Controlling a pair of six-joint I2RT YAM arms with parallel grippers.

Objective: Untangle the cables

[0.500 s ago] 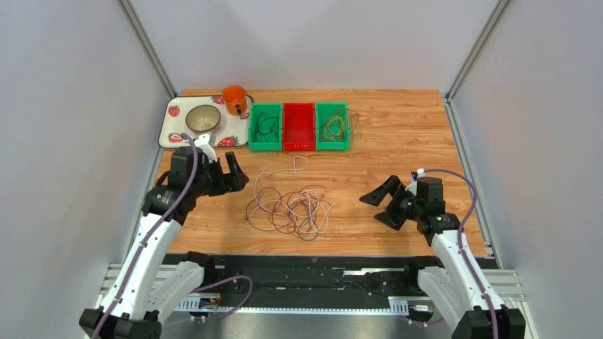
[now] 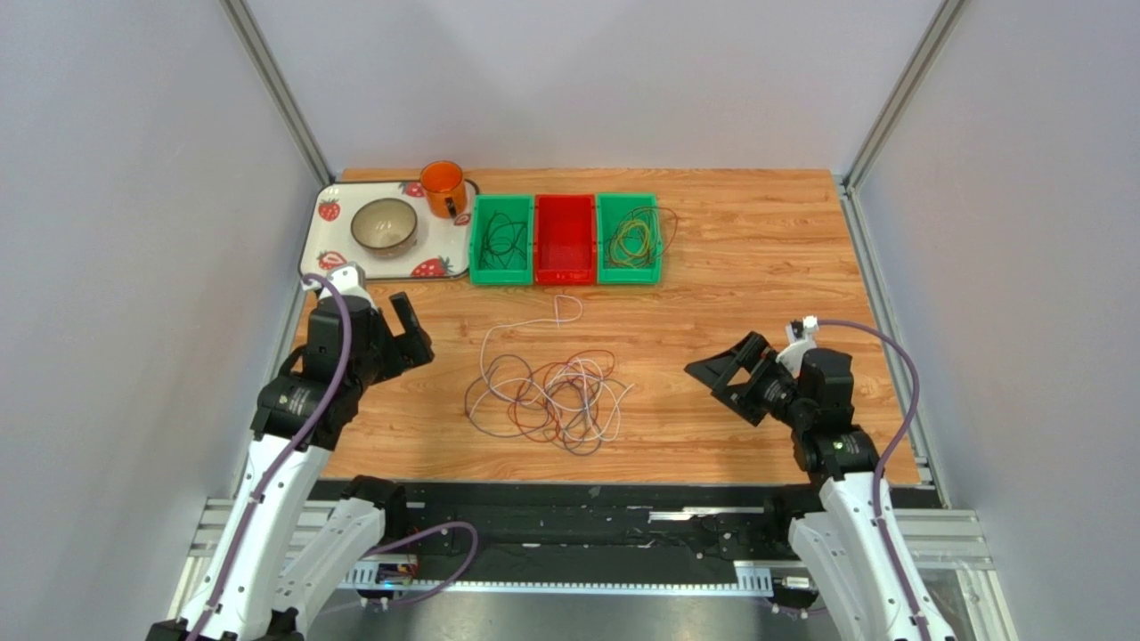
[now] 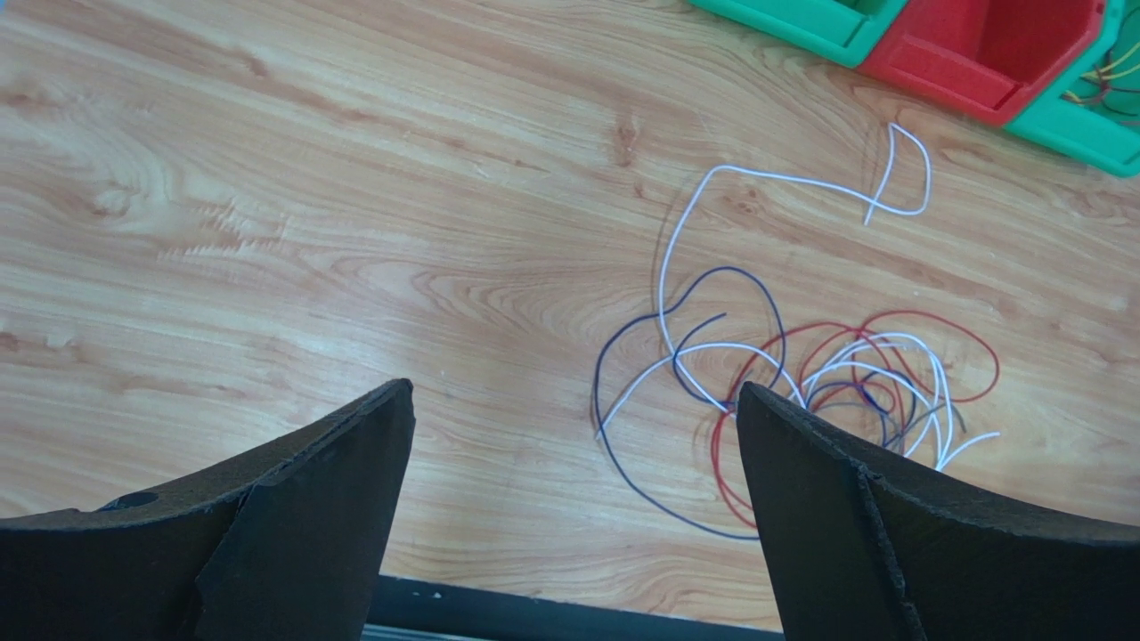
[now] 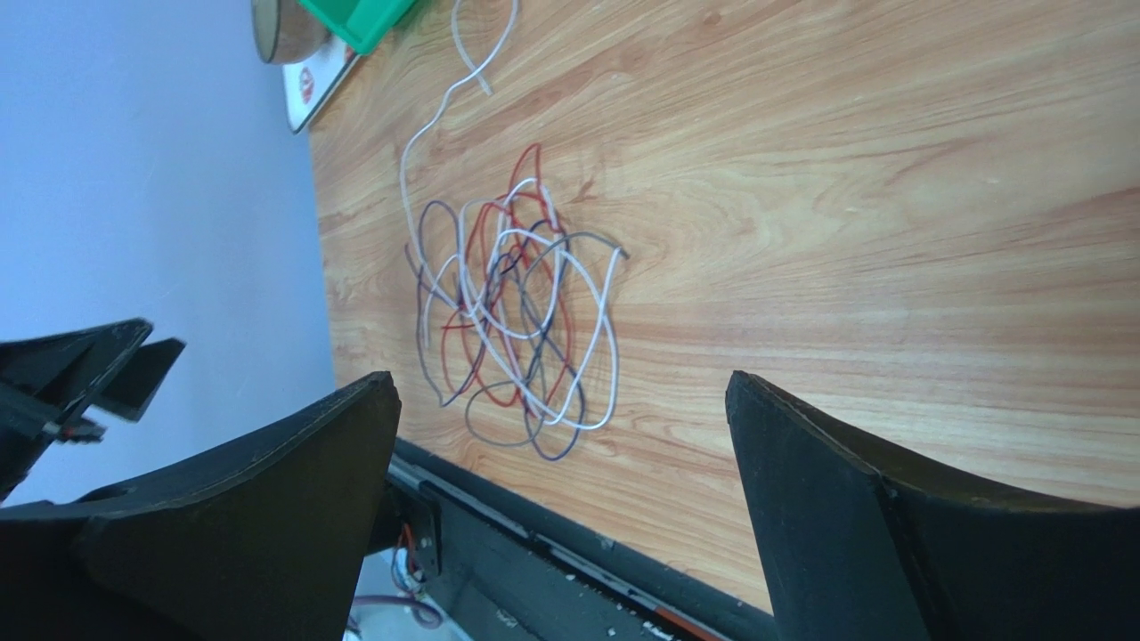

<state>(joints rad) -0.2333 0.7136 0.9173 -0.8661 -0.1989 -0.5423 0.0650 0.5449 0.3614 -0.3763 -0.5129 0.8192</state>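
pre-grasp step, nothing separated yet: thin white, red-brown and dark purple wire cables (image 2: 549, 397) lie in 1 loose overlapping knot mid wooden tabletop (image 2: 749, 254), with a white tail straying out. left end effector (image 2: 410, 334) and right end effector (image 2: 723, 381) are both wide open and empty, flanking the pile. next move probably needs a pinch on 1 outer strand.

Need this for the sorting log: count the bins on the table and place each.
3, side by side at the far side of the table: left green bin beside the tray, red bin in the middle, right green bin. None appears hidden.
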